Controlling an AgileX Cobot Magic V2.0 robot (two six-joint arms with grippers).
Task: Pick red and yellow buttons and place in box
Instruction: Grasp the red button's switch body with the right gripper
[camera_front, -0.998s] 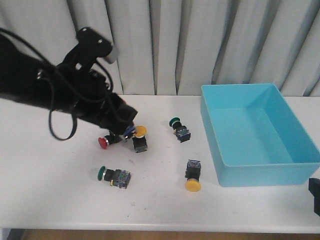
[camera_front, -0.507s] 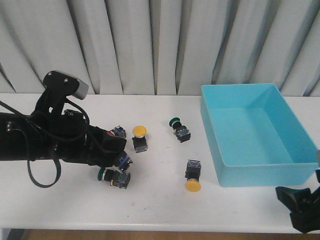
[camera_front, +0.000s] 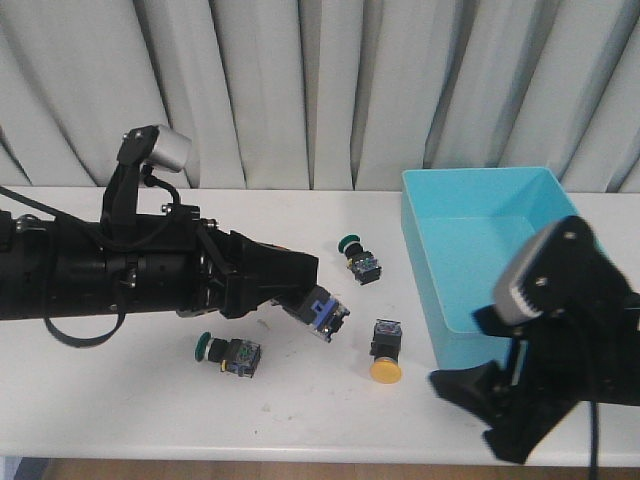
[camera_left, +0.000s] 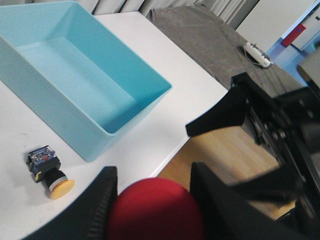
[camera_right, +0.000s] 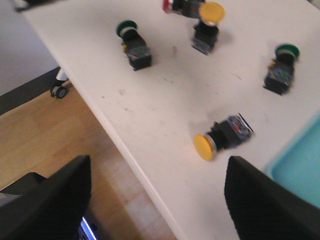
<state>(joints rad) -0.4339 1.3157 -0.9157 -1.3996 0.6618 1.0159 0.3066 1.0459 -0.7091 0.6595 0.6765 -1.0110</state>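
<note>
Two yellow buttons (camera_right: 224, 136) (camera_right: 207, 22) and two green-capped switches (camera_right: 133, 44) (camera_right: 282, 70) lie apart on the white bench (camera_right: 170, 95). The right tool's (camera_right: 156, 195) fingers (camera_right: 47, 197) are spread wide, near the bench's front edge.

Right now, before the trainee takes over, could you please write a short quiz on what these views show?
1. What is the left gripper holding? A) a green-capped button B) a red-capped button C) a yellow-capped button
2. True or false: a button lies in the box.
3. Fill in: ___ green-capped buttons lie on the table.

Key
1. B: the red button sits between its fingers.
2. False: no button shows in it.
3. Two.
</note>
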